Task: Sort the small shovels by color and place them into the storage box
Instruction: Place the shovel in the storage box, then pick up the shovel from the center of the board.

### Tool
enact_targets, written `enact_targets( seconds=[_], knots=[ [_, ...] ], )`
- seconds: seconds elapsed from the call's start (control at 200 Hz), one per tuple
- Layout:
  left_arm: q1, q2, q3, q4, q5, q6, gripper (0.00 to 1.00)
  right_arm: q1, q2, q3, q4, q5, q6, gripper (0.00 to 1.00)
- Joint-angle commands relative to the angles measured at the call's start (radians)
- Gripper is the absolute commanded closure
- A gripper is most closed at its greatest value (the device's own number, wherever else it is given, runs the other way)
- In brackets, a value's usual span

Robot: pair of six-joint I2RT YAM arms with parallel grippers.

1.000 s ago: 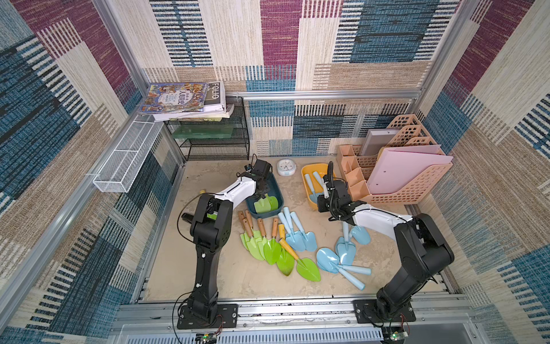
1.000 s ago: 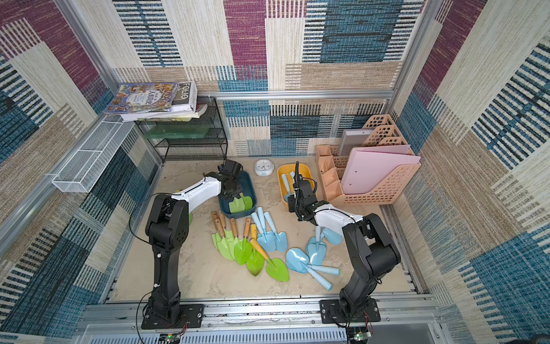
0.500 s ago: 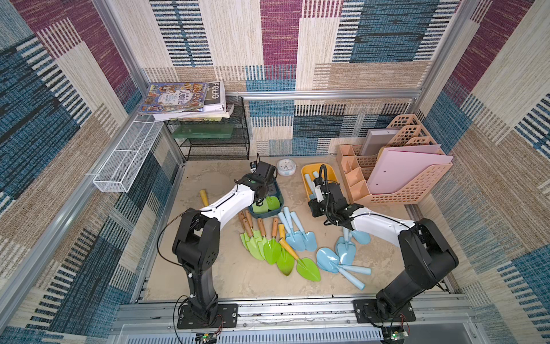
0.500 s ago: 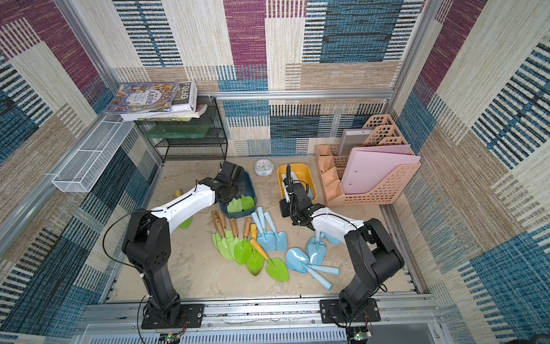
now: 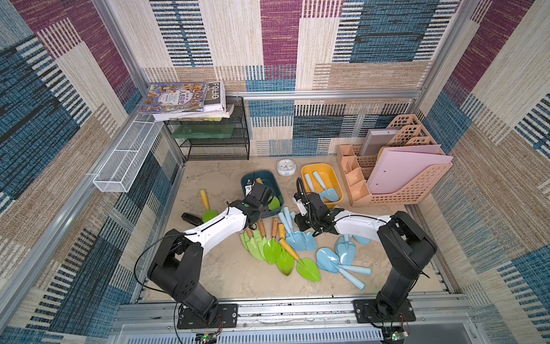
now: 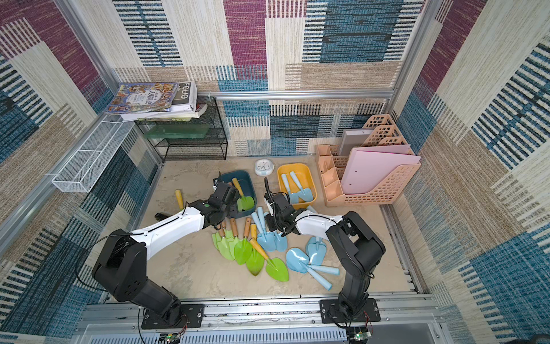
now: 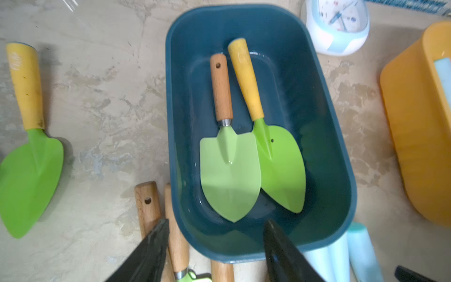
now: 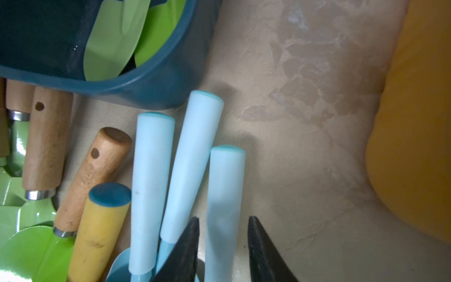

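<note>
Two green small shovels (image 7: 229,171) lie in the dark blue storage box (image 7: 180,122), one with a wood handle and one with a yellow handle. My left gripper (image 7: 217,222) hangs open and empty over the box's near end. Two pale blue shovels (image 5: 324,190) lie in the yellow box (image 5: 306,169). Several green shovels (image 5: 272,247) and pale blue ones (image 5: 342,253) lie loose on the table. My right gripper (image 8: 223,218) is open, its jaws on either side of a pale blue handle (image 8: 224,183) with a gap showing.
A lone green shovel (image 5: 206,208) lies left of the blue box, next to a small black object (image 5: 192,219). A round clock (image 5: 286,166) stands between the boxes. A pink file organizer (image 5: 401,178) is at the right, a black wire shelf (image 5: 214,143) at the back.
The left jaws have opened wider and drawn back to the blue box's near end. The right gripper has come away from the yellow box and down onto the pale blue handles.
</note>
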Motion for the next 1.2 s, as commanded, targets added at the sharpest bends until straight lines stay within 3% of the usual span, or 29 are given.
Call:
enact_targets(
  seconds=[0.0,0.366,0.561,0.796,1.007,1.192],
  knots=[
    [0.0,-0.007,-0.009,0.027,-0.038,0.019,0.36,0.005,0.014,0.005,-0.017,-0.005,0.011,0.64],
    [0.0,0.009,-0.019,0.029,-0.037,0.005,0.36,0.018,0.035,-0.042,-0.014,0.01,0.038,0.66],
    [0.001,0.017,-0.02,0.035,-0.033,0.005,0.35,0.009,0.015,-0.051,-0.025,0.039,0.037,0.83],
    [0.0,0.03,-0.032,0.06,-0.011,-0.005,0.35,-0.015,-0.07,-0.031,-0.059,0.053,-0.009,0.84],
    [0.0,0.04,-0.039,0.08,-0.012,0.011,0.35,-0.073,-0.139,0.058,-0.089,0.034,-0.018,0.85],
    [0.004,0.059,-0.039,0.099,-0.005,0.025,0.35,-0.184,-0.088,0.249,-0.104,0.047,-0.01,0.84]
  ],
)
